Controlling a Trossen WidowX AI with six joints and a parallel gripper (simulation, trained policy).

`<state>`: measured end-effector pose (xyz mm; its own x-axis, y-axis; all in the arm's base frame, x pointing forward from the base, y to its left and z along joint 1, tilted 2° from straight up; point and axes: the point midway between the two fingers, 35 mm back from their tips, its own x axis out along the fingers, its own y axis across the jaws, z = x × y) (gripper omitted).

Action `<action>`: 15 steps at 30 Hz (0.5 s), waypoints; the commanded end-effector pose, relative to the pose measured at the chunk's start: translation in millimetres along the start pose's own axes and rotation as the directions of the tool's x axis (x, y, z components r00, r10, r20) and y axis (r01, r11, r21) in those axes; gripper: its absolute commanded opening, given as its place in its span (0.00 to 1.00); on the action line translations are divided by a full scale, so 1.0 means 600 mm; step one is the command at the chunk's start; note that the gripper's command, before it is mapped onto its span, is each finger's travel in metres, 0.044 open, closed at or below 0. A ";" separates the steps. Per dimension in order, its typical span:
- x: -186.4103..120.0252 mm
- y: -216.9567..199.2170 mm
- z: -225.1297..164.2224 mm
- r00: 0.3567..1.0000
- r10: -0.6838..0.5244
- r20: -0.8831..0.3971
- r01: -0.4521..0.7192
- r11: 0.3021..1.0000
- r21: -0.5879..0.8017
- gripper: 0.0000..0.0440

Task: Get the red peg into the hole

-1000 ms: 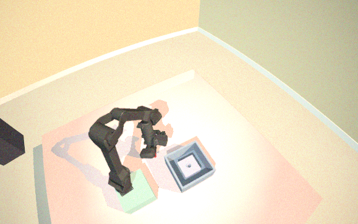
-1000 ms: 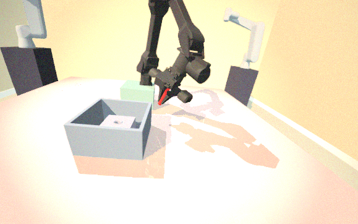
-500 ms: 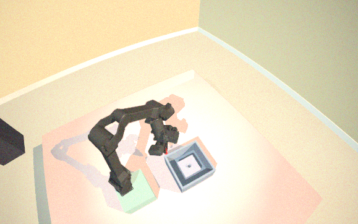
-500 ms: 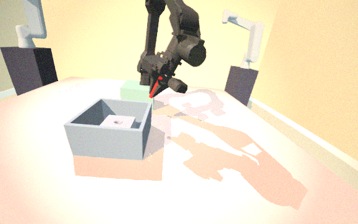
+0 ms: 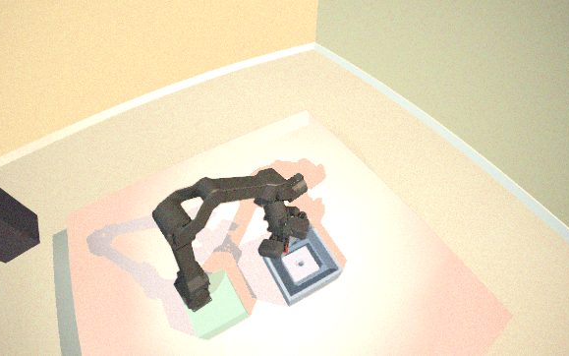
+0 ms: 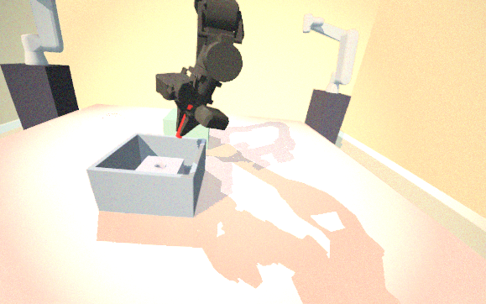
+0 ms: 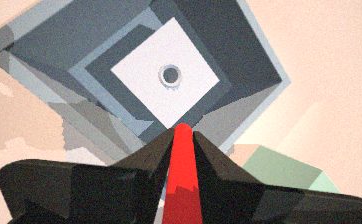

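The red peg is held between the fingers of my gripper, which is shut on it. The peg leans, its lower end sticking out just past the fingertips, and it is above the rim of the open grey-blue box on the arm's side. The white plate lies at the box bottom, with its round hole visible and empty. The peg's upper part is partly hidden by the fingers.
A pale green block stands by the arm's base, beside the box. The box walls rise around the plate. Two pale arms on dark pedestals stand in the background.
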<state>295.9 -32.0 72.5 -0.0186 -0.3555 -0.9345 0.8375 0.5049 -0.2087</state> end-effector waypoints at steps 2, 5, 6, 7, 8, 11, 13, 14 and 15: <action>0.019 0.005 0.030 1.000 0.019 -0.013 -0.019 1.000 0.001 0.00; 0.034 0.007 0.046 0.999 0.033 -0.025 -0.033 0.999 -0.007 0.00; 0.039 0.008 0.050 0.999 0.037 -0.029 -0.038 0.999 -0.011 0.00; 0.044 0.009 0.055 0.999 0.043 -0.033 -0.043 0.999 -0.015 0.00; 0.049 0.010 0.059 0.998 0.048 -0.037 -0.049 0.999 -0.020 0.00; 0.066 0.014 0.067 0.997 0.065 -0.049 -0.067 0.997 -0.037 0.00; 0.078 0.017 0.069 0.995 0.075 -0.060 -0.078 0.996 -0.053 0.00; 0.083 0.018 0.070 0.995 0.078 -0.067 -0.083 0.995 -0.062 0.00; 0.089 0.018 0.069 0.994 0.080 -0.076 -0.086 0.994 -0.071 0.02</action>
<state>325.5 -75.9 41.6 0.0114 -0.2767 -0.9609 0.8101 0.5659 -0.1533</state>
